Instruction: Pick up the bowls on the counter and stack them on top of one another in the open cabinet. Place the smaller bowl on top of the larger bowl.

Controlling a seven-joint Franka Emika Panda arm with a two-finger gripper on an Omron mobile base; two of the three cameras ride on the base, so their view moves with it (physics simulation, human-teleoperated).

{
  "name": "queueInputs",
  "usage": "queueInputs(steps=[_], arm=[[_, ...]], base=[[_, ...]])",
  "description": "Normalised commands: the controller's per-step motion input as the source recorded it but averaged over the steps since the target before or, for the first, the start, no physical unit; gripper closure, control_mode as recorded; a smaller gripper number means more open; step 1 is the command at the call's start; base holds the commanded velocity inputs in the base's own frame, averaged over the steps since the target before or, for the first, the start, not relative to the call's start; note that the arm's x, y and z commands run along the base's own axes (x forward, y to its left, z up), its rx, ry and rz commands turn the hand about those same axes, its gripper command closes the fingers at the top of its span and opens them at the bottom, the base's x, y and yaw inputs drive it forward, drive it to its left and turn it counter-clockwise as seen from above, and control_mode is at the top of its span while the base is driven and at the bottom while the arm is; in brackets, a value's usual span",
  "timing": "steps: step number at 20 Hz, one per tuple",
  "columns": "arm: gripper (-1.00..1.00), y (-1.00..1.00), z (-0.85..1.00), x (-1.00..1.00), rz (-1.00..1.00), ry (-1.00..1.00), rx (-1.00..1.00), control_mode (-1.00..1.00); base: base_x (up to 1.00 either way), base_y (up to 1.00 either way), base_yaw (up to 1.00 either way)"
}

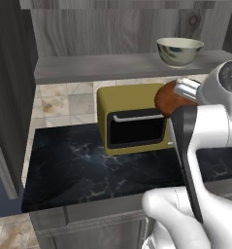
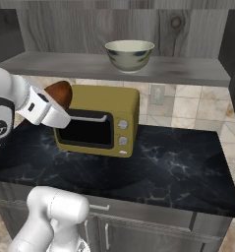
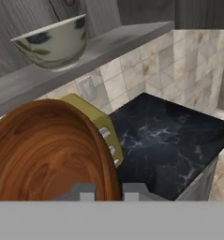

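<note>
The larger bowl (image 1: 179, 51) (image 2: 129, 55) (image 3: 55, 42), glossy cream with grey-green mottling, stands upright on the plank shelf of the open cabinet (image 1: 98, 65) (image 2: 65, 63) (image 3: 19, 84). The smaller bowl (image 1: 170, 99) (image 2: 58, 93) (image 3: 43, 154), reddish-brown and wood-like, hangs tilted in the air in front of the yellow microwave, below shelf height. My gripper (image 3: 108, 191) is shut on its rim, which runs between the two fingertips (image 3: 87, 192). The hand (image 1: 188, 90) (image 2: 45, 112) reaches in from in front of the bowl.
A yellow microwave (image 1: 132, 121) (image 2: 102, 120) (image 3: 97, 122) sits at the back of the black veined counter (image 1: 78, 170) (image 2: 178, 167) (image 3: 169, 131), just beyond the held bowl. Beige tiles with a wall outlet (image 2: 157, 93) lie under the shelf. A dark cabinet side (image 1: 10, 87) stands at the left.
</note>
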Motion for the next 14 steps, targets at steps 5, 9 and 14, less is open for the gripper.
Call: queueInputs(steps=[5, 9, 14], arm=[[1.0, -0.1, 0.48, -0.11, -0.11, -0.06, 0.01, -1.0], [1.0, -0.12, 0.5, -0.09, -0.14, -0.01, 0.04, -1.0], [1.0, -0.1, 0.4, -0.06, -0.15, -0.02, 0.02, -1.0]], base=[[0.0, 0.0, 0.0], [0.0, 0.0, 0.0], [0.0, 0.0, 0.0]])
